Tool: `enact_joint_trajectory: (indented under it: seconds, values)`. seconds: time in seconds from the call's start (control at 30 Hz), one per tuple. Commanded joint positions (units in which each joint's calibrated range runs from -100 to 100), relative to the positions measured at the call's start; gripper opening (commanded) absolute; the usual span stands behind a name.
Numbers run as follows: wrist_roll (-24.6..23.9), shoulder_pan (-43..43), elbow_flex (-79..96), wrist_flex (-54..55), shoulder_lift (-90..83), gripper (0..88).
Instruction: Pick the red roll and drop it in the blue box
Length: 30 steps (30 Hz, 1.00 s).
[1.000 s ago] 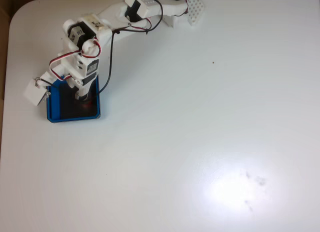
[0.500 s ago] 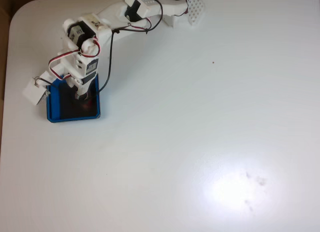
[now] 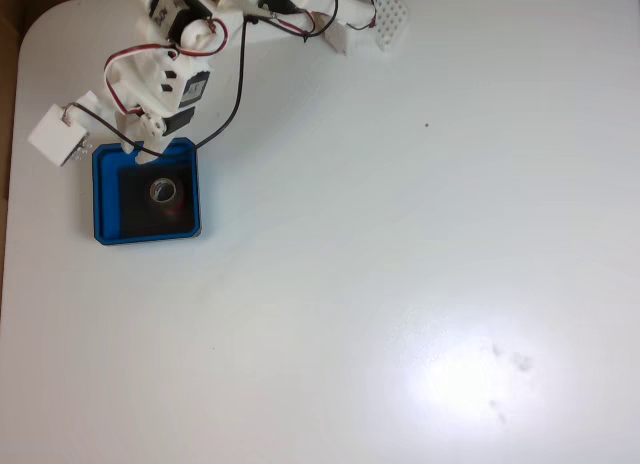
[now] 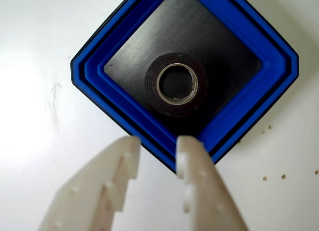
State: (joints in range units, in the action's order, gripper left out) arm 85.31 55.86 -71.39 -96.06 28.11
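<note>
White table [image 3: 420,234] w/ blue box [image 3: 104,199] on it.

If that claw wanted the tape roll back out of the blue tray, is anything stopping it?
Probably not. The red roll lies flat and alone on the floor of the blue box, open from above. The gripper hangs just beyond the rim, its fingers apart.

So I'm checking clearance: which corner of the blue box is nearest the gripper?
In the wrist view, the bottom corner of the blue box, sitting between the open gripper's fingertips; the other corners lie farther.
</note>
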Motion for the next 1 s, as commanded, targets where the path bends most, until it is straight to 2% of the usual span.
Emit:
enact_joint_trajectory:
  seconds: [0.0, 0.43, 0.73, 0.97]
  values:
    - [0.06, 0.46, 8.77, 0.27, -9.47, 1.0]
    - [-0.03, -0.22, 51.17, 1.59, -42.07, 1.0]
    - [0.15, -0.42, 91.97, 28.90, -67.49, 1.0]
    - [0.15, -1.69, 117.39, 40.78, -85.47, 1.0]
